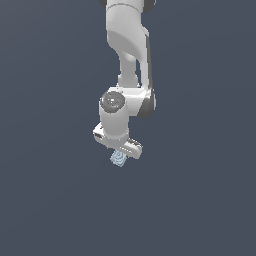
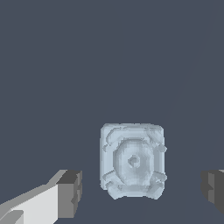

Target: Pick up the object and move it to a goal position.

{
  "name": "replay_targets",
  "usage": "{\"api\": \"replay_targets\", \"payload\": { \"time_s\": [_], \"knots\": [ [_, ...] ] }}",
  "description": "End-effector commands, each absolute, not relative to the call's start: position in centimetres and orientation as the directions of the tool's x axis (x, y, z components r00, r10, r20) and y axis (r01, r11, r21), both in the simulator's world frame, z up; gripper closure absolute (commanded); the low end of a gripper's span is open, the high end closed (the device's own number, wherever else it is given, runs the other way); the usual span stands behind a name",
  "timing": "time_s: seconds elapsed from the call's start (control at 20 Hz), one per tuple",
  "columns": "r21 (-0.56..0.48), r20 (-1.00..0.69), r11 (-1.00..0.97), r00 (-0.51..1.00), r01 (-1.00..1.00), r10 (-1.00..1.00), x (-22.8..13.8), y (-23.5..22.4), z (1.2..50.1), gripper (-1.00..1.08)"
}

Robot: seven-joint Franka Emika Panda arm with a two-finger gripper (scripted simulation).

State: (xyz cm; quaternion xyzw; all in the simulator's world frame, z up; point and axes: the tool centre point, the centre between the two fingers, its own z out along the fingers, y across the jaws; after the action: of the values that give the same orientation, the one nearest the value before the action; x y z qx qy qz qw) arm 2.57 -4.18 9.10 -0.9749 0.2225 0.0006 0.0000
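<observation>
**Wrist view: fingers straddling the block, nothing pinched**

Wrist view shows the object [image 2: 133, 161] lying between my two fingers [image 2: 70, 192], ringed face turned up towards the camera. My gripper [image 2: 142, 188] is spread wide: one dark pad sits off one side of the piece, the other pad shows only as a sliver at the picture's edge, and bare floor [image 2: 109, 57] is visible on both sides of the block. Neither pad touches it. I judge I am spread this wide so that both pads clear the block's flanks before any closing.

The block is not centred in the gap; it sits closer to the pad that is fully visible. If I close from here, that pad will likely meet it first and nudge it sideways, so a small shift across would help.

In the exterior view my arm [image 1: 127, 45] hangs straight down with the hand [image 1: 117, 135] directly over the pale blue-grey piece, which peeks out just below the hand. I cannot tell from either picture whether it rests on the floor. No goal marker is visible, so the carry has not yet begun by my reckoning.
</observation>
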Motion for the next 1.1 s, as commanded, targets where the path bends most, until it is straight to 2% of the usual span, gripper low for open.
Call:
{"api": "replay_targets", "payload": {
  "time_s": [0.0,0.8,0.85,1.05],
  "knots": [
    [0.0,-0.001,-0.901,0.901,-0.434,-0.434,2.6,-4.2,9.1,-0.92],
    [0.0,0.0,-0.899,0.899,-0.439,-0.439,2.6,-4.2,4.0,-0.92],
    [0.0,0.0,-0.899,0.899,-0.439,-0.439,2.6,-4.2,4.0,1.08],
    [0.0,0.0,-0.899,0.899,-0.439,-0.439,2.6,-4.2,4.0,1.08]
  ]
}}
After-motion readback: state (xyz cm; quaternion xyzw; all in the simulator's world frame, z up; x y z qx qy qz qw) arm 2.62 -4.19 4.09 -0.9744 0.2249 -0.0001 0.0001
